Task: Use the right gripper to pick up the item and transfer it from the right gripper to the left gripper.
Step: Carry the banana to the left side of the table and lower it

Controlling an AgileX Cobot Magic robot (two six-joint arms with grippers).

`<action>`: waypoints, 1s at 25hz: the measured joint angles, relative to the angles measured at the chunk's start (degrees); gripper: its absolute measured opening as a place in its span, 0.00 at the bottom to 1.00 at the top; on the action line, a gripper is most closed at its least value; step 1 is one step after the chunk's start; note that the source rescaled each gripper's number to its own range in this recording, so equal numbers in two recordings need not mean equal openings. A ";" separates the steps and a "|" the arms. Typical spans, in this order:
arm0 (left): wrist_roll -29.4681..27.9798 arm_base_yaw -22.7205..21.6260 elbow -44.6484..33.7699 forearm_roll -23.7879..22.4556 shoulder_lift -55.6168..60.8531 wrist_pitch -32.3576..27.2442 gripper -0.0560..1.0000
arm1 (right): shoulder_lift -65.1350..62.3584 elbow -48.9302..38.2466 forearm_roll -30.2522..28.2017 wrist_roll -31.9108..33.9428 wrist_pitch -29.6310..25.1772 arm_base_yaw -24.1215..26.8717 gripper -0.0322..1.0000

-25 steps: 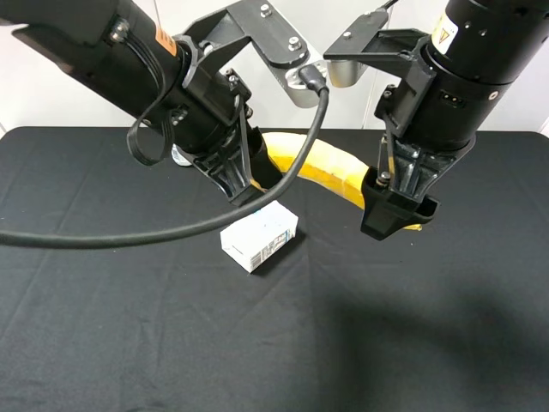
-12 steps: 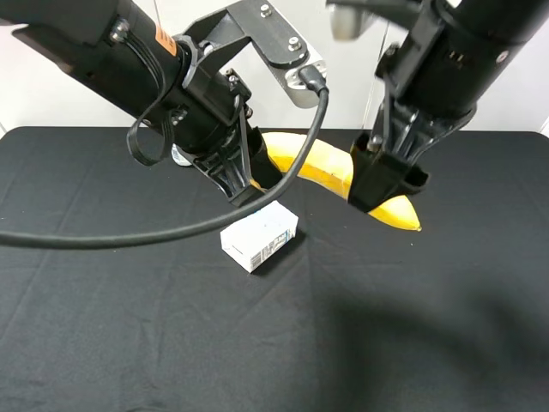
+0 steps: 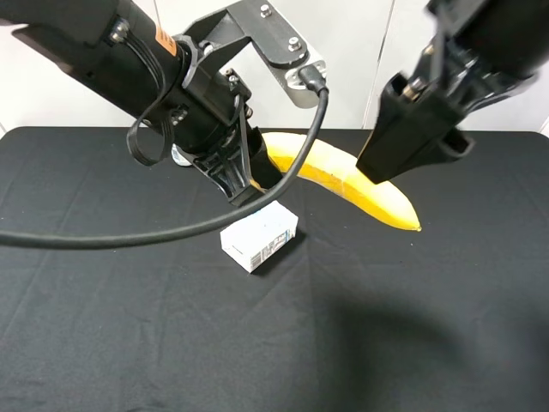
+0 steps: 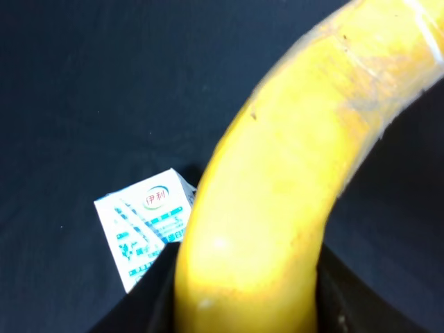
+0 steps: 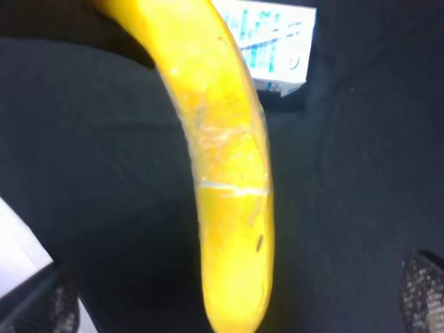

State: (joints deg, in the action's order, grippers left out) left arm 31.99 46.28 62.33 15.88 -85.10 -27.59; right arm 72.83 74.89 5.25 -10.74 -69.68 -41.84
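Black cloth [image 3: 129, 343] covered the table in the high view. The left gripper [image 3: 243, 182] was clamped on one end of the banana [image 3: 343, 176] over the far half of the table, about midway along the far edge. The banana curved from there toward the right edge, its free tip pointing down at the cloth. The right gripper [image 3: 399, 153] was rising clear of the banana's right half; from this view it could not be told how its fingers stood. A small white carton [image 3: 260, 235] lay on the cloth near the table's middle, just in front of the left gripper and apart from the banana

In the left wrist view the banana [image 4: 277, 194] filled most of the picture, pinched between dark fingers [image 4: 156, 312] on both its sides, with the carton [image 4: 142, 229] on the cloth beneath

In the right wrist view the fingers [image 5: 424, 288] stood wide apart, one at either side, clear of the banana [image 5: 225, 180], which ran between them without contact; the carton [image 5: 274, 41] lay beside its far end
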 joint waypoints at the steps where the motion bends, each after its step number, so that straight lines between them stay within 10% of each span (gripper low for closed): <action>1: 0.00 0.00 0.00 0.00 0.00 0.00 0.05 | -1.06 0.00 0.00 0.72 0.00 0.00 1.00; 25: 0.00 0.00 0.00 0.00 0.00 0.15 0.05 | -48.43 -34.50 -3.38 11.37 0.61 0.00 1.00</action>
State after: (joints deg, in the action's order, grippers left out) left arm 31.99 46.28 62.33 15.88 -85.10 -27.43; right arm 24.41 40.39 1.87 0.62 -69.07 -41.84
